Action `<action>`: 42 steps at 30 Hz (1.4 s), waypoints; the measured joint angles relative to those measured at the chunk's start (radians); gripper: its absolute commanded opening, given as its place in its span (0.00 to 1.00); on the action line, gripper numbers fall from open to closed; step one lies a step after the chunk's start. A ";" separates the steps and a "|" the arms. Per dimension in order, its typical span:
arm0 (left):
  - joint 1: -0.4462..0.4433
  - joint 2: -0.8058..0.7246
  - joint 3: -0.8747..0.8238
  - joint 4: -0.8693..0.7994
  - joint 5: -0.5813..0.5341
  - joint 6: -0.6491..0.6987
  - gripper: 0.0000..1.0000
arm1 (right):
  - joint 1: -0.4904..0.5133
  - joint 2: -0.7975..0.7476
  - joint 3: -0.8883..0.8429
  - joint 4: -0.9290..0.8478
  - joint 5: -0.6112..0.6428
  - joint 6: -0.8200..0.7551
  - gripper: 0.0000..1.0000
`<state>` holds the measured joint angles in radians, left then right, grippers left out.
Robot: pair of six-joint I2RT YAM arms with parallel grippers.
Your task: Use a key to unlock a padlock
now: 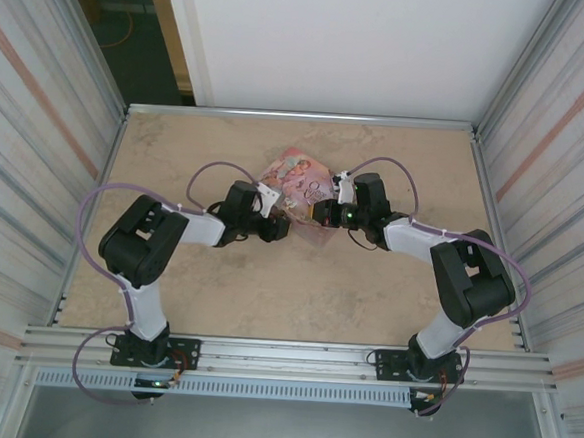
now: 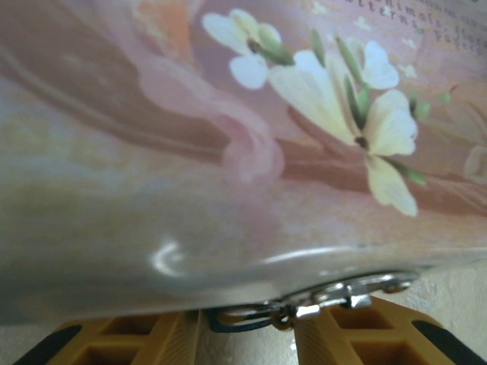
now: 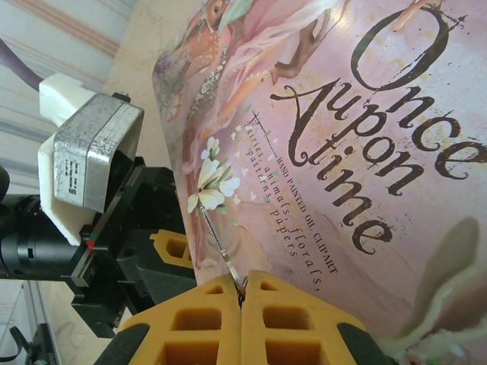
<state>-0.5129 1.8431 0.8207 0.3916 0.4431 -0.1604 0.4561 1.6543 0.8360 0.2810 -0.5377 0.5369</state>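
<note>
Left wrist: left gripper (image 2: 248, 331) part-open astride padlock (image 2: 234, 321) at tin (image 2: 228, 152) edge, grip unclear; squeeze square. Right wrist: right gripper (image 3: 241, 284) shut on thin metal, probably key (image 3: 221, 247); align before pushing.

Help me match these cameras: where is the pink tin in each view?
Top external: the pink tin lies far-centre on the table.
Left wrist: it spans the top and middle, very close up.
Right wrist: it covers the right and upper part, lettering showing.
Shared by both wrist views: the white flowers printed on it.
</note>
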 measured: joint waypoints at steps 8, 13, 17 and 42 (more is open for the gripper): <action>-0.009 0.000 0.004 -0.005 0.000 0.000 0.27 | 0.000 -0.008 0.000 -0.010 0.008 0.000 0.00; -0.018 -0.001 0.004 -0.003 0.000 -0.005 0.21 | 0.001 -0.027 -0.003 -0.042 0.021 0.000 0.00; -0.020 -0.022 0.004 -0.021 -0.003 -0.030 0.18 | 0.002 -0.072 -0.026 -0.069 0.033 -0.011 0.00; -0.029 -0.237 0.163 -0.512 0.136 -0.391 0.08 | 0.283 -0.586 -0.241 -0.305 0.392 -0.223 0.00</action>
<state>-0.5419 1.6062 0.9840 -0.1207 0.5789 -0.5510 0.7387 1.0683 0.5945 -0.0242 -0.1455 0.3141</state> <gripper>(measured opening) 0.255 0.046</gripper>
